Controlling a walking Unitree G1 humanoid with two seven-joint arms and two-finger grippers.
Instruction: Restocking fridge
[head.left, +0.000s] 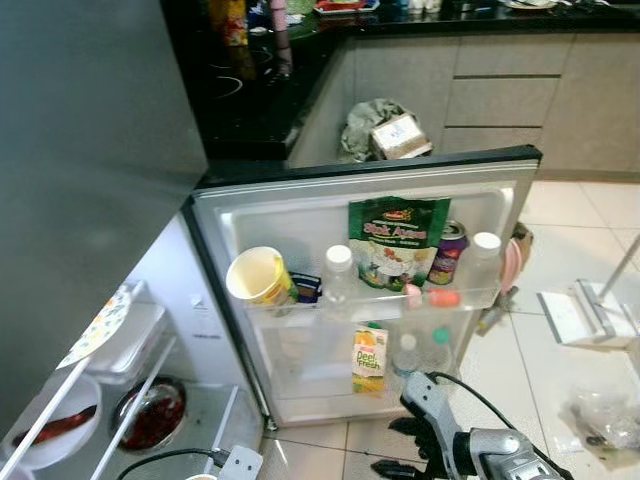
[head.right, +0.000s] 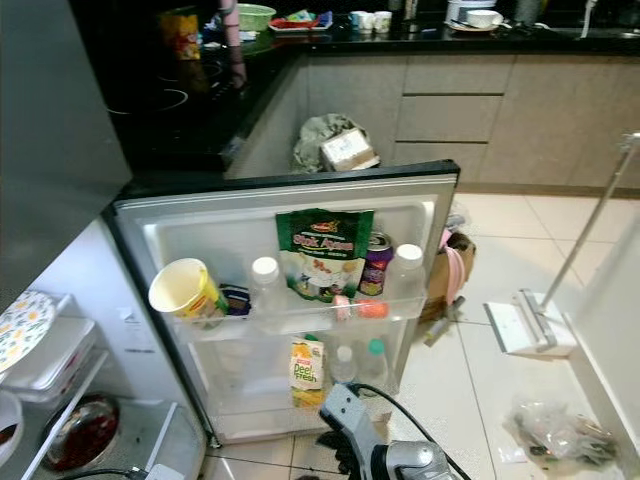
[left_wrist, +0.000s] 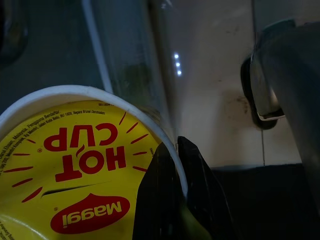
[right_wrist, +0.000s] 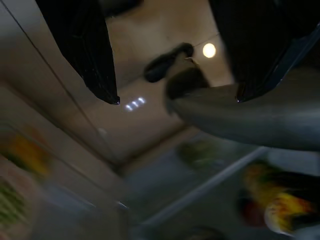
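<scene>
Left wrist view: my left gripper (left_wrist: 175, 195) pinches the rim of a yellow "Maggi Hot Cup" noodle cup (left_wrist: 70, 175). My right gripper (right_wrist: 175, 100) hangs spread below the door shelf's "Peel Fresh" carton (head.left: 370, 358).

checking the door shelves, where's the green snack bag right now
In the left eye view, the green snack bag stands upright in the upper shelf of the open fridge door, between a clear white-capped bottle on its left and a purple can on its right.
</scene>
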